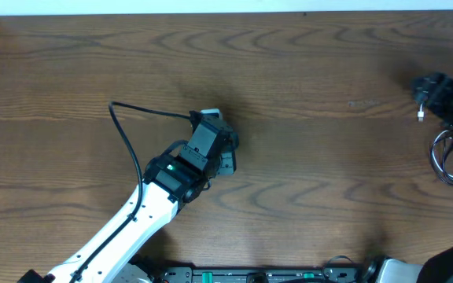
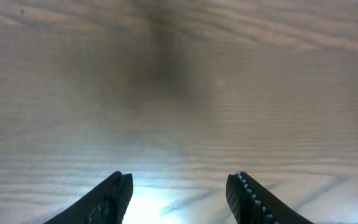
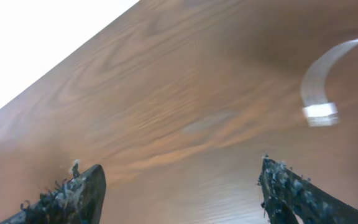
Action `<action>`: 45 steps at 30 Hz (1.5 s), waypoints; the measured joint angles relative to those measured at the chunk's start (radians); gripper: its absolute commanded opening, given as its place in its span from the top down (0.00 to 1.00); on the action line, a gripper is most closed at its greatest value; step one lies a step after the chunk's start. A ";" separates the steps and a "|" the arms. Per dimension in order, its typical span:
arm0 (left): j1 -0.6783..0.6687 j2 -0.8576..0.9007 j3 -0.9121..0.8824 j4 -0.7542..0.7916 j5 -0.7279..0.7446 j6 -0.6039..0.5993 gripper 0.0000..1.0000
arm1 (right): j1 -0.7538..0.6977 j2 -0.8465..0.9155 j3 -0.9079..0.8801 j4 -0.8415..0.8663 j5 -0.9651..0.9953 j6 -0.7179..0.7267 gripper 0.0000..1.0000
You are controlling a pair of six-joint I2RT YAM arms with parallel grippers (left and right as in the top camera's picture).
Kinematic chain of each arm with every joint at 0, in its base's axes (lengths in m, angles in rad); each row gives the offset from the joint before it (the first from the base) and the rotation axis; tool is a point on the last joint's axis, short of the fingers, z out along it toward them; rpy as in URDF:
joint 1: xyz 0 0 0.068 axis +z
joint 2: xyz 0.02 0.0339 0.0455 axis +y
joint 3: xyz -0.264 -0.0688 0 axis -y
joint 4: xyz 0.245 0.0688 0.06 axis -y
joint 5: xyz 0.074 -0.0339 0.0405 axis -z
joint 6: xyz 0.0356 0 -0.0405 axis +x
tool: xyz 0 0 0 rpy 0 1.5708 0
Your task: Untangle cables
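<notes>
Wooden table (image 1: 305, 63), left hand (image 2: 180, 182) and right hand (image 3: 180, 168) spread, empty; white cable (image 3: 319, 112) plug seen from right wrist and overhead.

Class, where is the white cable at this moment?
In the right wrist view, the white cable curls at the upper right, just beyond the right gripper; overhead, that gripper sits at the far right edge of the table.

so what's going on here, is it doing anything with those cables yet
Nothing is gripped yet. The left gripper is open above the table near its middle. The right gripper is open at the right edge, close to the cables, which lie in loops there, black and white together.
</notes>
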 measured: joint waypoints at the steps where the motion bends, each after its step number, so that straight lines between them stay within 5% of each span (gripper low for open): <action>1: 0.000 0.000 0.000 0.013 0.003 0.000 0.45 | 0.026 0.010 0.000 -0.002 -0.022 -0.004 0.20; 8: 0.000 0.000 0.000 0.061 -0.051 0.042 0.43 | 0.277 0.077 0.000 -0.034 -0.078 -0.094 0.16; 9: 0.000 0.000 0.000 0.059 -0.078 0.058 0.44 | 0.317 0.087 0.000 -0.047 -0.058 -0.109 0.14; 10: 0.000 0.000 0.000 0.056 -0.104 0.075 0.43 | 0.352 0.096 0.000 -0.061 -0.032 -0.118 0.01; 17: 0.083 0.000 -0.001 -0.079 -0.191 0.142 0.43 | 0.510 0.172 -0.001 -0.217 0.281 -0.131 0.01; 22: 0.274 0.000 -0.002 -0.218 -0.083 0.154 0.30 | 0.518 0.178 -0.002 -0.337 0.406 -0.104 0.01; 32: 0.521 -0.001 -0.005 -0.505 0.199 0.184 0.30 | 0.518 0.166 -0.002 -0.552 0.450 -0.082 0.01; 38: 0.521 -0.098 -0.016 -0.518 0.236 0.249 0.28 | 0.518 -0.017 -0.069 -0.464 0.450 -0.082 0.01; 45: 0.503 -0.454 -0.090 -0.429 0.243 0.368 0.19 | 0.518 -0.398 -0.283 -0.260 0.450 -0.079 0.01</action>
